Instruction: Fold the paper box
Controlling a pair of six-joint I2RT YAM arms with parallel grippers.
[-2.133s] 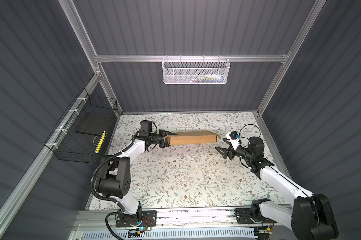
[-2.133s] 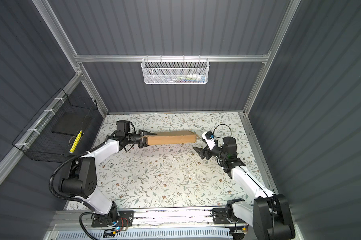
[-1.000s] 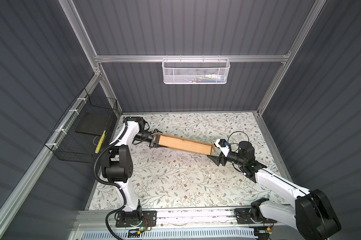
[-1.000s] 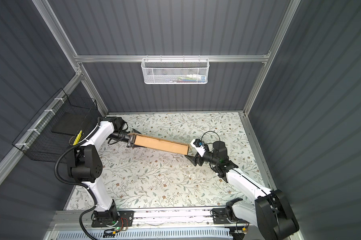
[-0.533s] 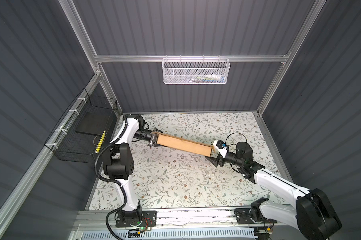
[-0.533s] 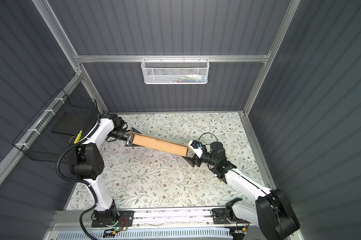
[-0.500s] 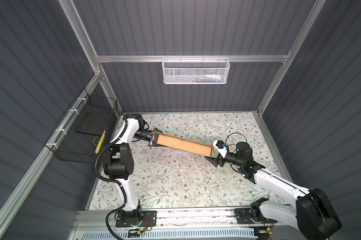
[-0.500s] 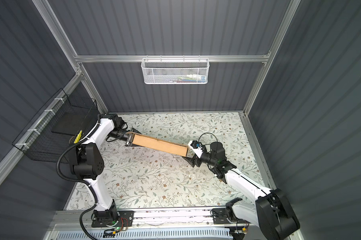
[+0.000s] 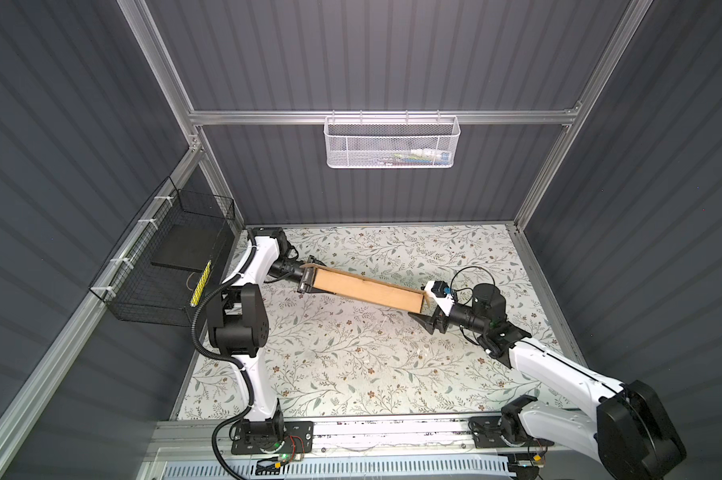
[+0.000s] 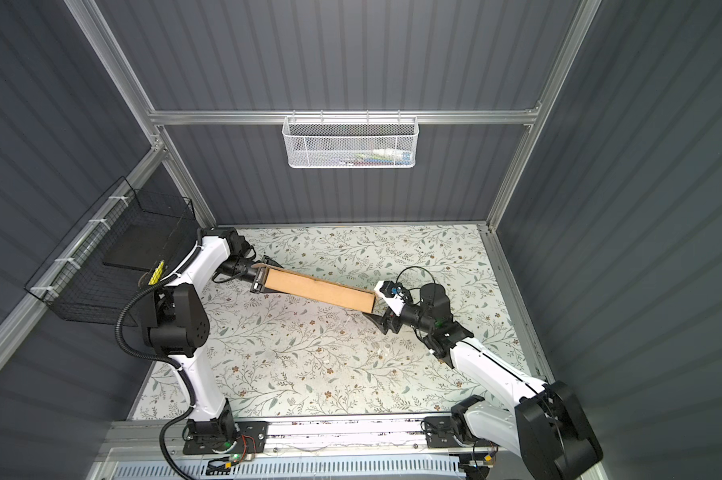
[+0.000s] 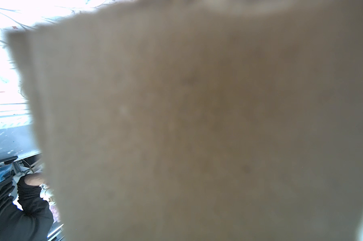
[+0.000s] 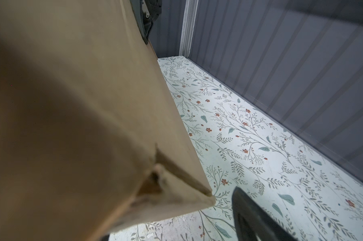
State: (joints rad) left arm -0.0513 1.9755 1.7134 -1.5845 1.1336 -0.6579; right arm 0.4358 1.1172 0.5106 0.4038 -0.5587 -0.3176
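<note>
Clamping the left end of the paper box (image 9: 365,289) is my left gripper (image 9: 306,281), its jaws part-way closed on the cardboard, which fills the left wrist view as a brown blur. In both top views the box is held over the floral table (image 9: 351,365), slanting from far left to nearer right. My right gripper (image 9: 425,306) stands wide at the box's other end. One dark finger (image 12: 251,217) sits clear of the box corner, with table showing between them. The other finger is hidden.
</note>
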